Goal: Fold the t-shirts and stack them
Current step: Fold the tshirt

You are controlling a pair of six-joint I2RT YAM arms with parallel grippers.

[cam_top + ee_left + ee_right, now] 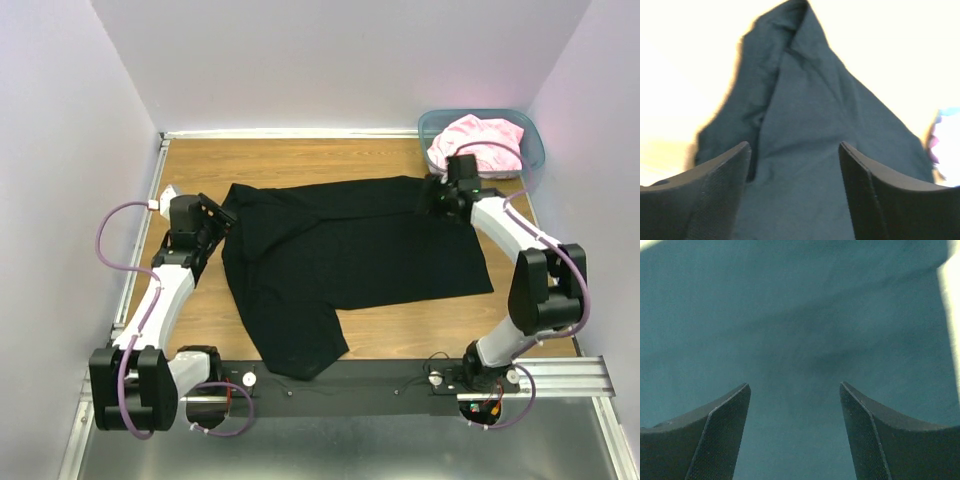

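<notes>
We find the spread t-shirt (350,250) at the centre of the table (300,160); the bunched t-shirt (480,132) lies in the bin (536,146), far right.

My left arm (163,292) and right arm (506,226) wear white shells, black joints, looping purple cables (99,240) and black, grid-textured fingers (707,200).

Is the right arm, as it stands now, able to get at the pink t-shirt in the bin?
Probably yes. The right pincer is open over the black t-shirt, and the pink t-shirt lies uncovered in the teal bin just behind it.
</notes>
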